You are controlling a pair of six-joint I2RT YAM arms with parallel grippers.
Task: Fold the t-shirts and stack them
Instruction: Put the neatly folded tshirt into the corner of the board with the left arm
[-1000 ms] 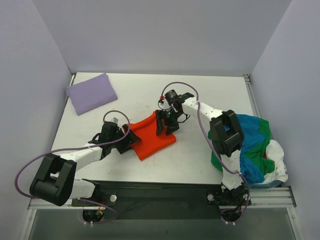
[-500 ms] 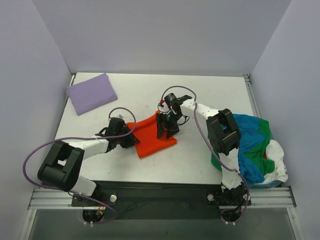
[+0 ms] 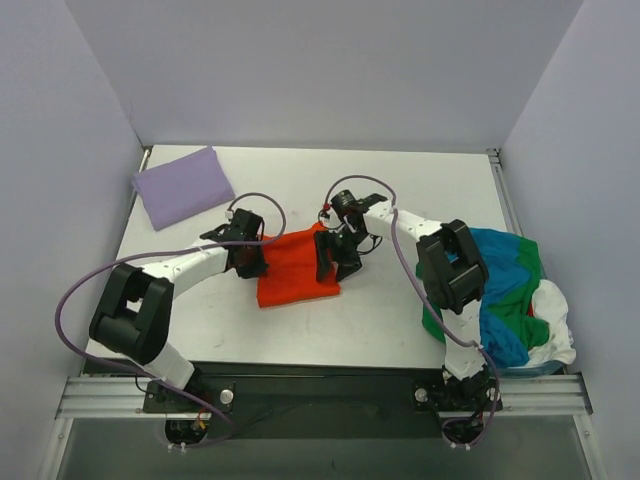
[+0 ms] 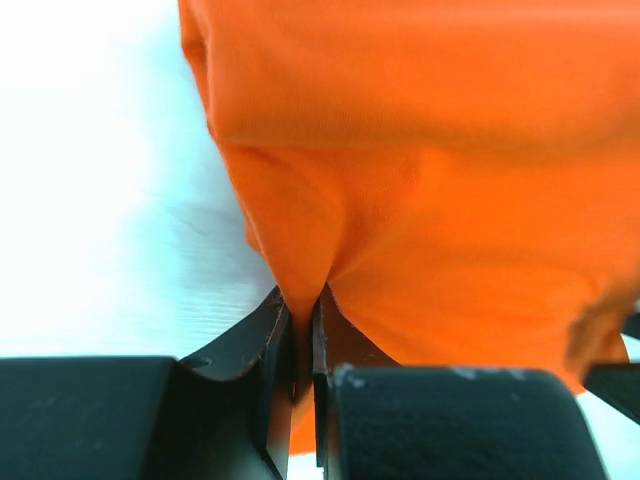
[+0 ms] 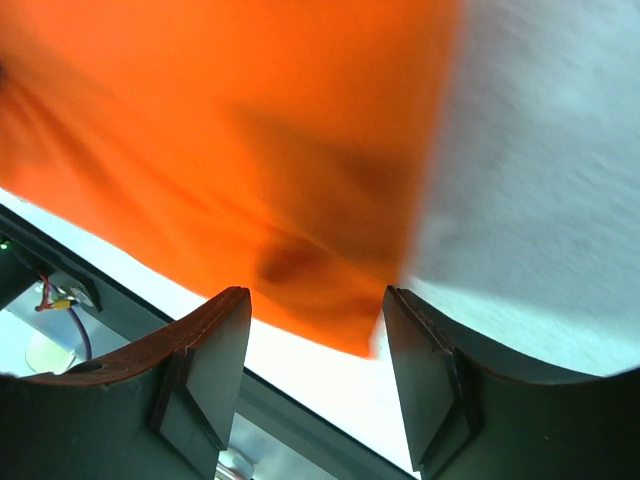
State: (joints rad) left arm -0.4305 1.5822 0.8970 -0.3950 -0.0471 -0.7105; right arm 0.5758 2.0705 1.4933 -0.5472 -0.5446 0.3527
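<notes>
Seen from above, a folded orange-red t-shirt (image 3: 295,272) lies near the middle of the white desk (image 3: 300,190), the left claw (image 3: 252,258) at its left edge and the right claw (image 3: 335,265) at its right edge; a folded lavender t-shirt (image 3: 183,186) rests at the far left corner, well apart; a heap of green, blue and white t-shirts (image 3: 505,290) spills over the desk's right side.

From the left wrist, the claw's two black fingers (image 4: 270,350) stand almost closed, pinching a raised fold of the orange-red cloth, which spreads away beyond them over the desk.

From the right wrist, the fingers (image 5: 205,365) are spread wide with nothing gripped; the orange-red cloth's edge and corner show between and beyond them, pale desk to its right.
</notes>
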